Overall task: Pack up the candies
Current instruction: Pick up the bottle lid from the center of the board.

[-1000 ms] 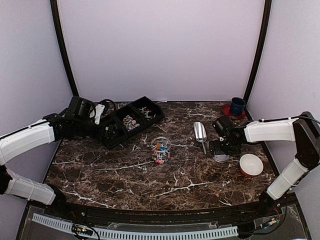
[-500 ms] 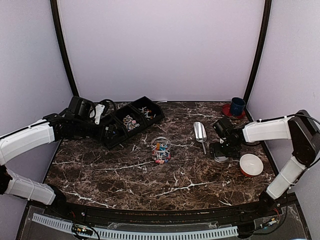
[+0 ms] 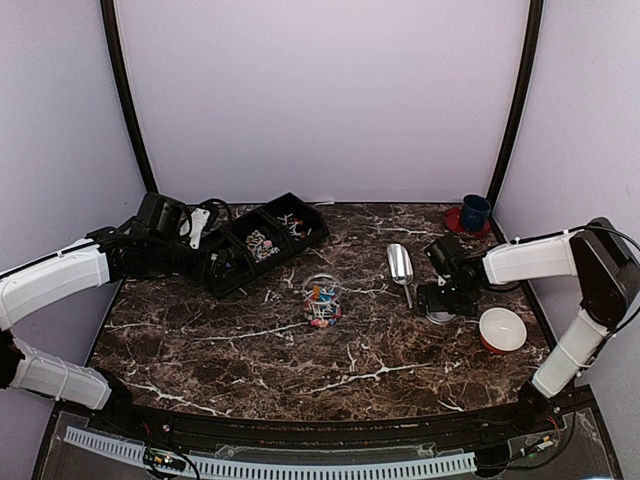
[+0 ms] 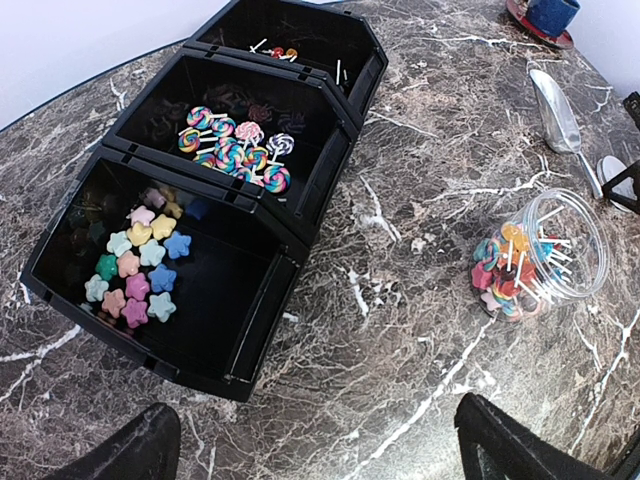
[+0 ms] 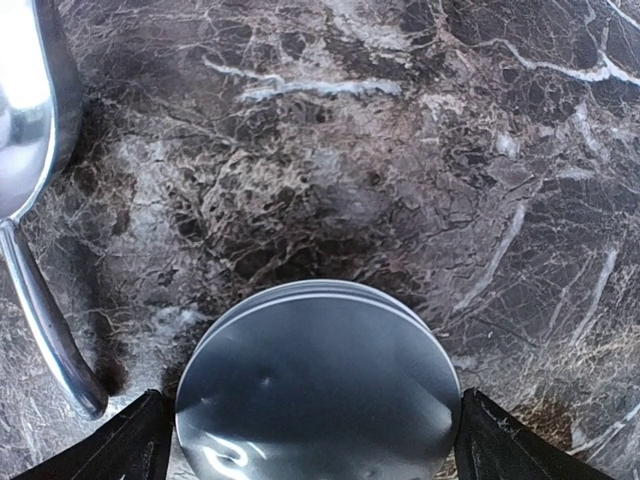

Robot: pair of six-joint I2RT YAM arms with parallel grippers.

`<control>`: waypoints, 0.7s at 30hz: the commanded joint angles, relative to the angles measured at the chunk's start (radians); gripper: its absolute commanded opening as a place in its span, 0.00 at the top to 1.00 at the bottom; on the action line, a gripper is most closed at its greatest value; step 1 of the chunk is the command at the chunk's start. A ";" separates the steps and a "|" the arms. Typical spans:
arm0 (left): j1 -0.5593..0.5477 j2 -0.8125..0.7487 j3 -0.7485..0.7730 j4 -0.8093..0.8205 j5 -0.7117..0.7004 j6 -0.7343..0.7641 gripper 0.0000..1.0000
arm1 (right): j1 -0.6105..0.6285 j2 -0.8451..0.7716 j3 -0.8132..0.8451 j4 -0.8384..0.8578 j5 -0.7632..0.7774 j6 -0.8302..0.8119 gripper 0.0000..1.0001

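Observation:
The candies lie in a black three-compartment tray (image 4: 300,215): pastel stars (image 4: 135,265) in the near bin, swirl lollipops (image 4: 235,150) in the middle one, a few pieces (image 4: 280,52) in the far one. More candies fill a small clear jar (image 4: 540,255) standing upright, which also shows mid-table in the top view (image 3: 321,301). My left gripper (image 4: 320,440) hangs open over bare marble beside the tray's near corner. The open right gripper (image 5: 315,430) straddles a round metal lid (image 5: 318,380) flat on the table, one finger at each side of its rim.
A metal scoop (image 3: 401,266) lies just left of the right gripper; its handle (image 5: 45,330) runs close to the lid. A white-topped red dish (image 3: 502,329) sits to the right, and a blue cup on a red saucer (image 3: 474,213) stands at the back right.
The right arm has shifted a little, bringing its gripper closer over the lid. The left arm, tray and jar have not moved.

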 commanded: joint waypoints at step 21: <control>-0.003 0.011 0.011 -0.020 0.028 0.001 0.01 | -0.044 -0.070 -0.043 0.023 -0.057 0.009 0.18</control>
